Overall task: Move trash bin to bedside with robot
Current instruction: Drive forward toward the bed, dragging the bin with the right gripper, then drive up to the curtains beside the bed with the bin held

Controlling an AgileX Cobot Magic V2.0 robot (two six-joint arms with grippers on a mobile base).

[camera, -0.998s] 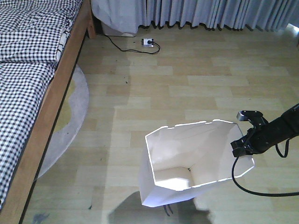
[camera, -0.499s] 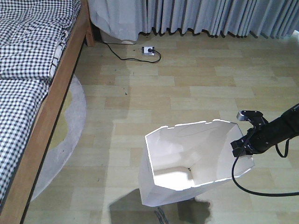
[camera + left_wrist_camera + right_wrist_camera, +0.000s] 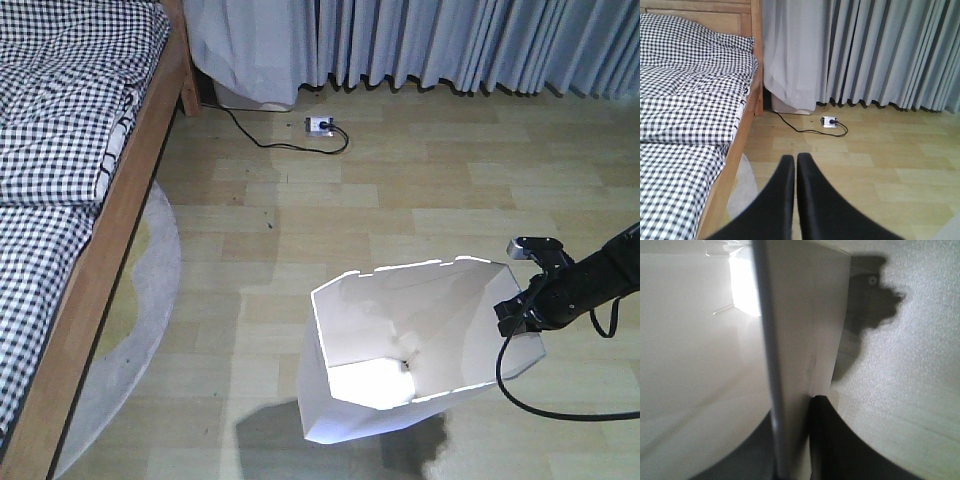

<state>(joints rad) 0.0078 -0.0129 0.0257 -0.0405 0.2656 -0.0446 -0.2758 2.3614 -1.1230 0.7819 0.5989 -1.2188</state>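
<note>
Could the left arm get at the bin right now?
Probably not without turning: the left tool is shut and points along the floor beside the bed, the bin not clearly in its view. Only the right tool grips it.

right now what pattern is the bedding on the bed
Black-and-white check. The bedding shows best in the left wrist view.

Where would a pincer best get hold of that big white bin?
Grip the bin by its thin top rim, coming from above with one finger inside the wall and one outside. The body looks too wide to span, but the wall is thin and the mouth is open. The right pincer clamps the rim this way.
</note>
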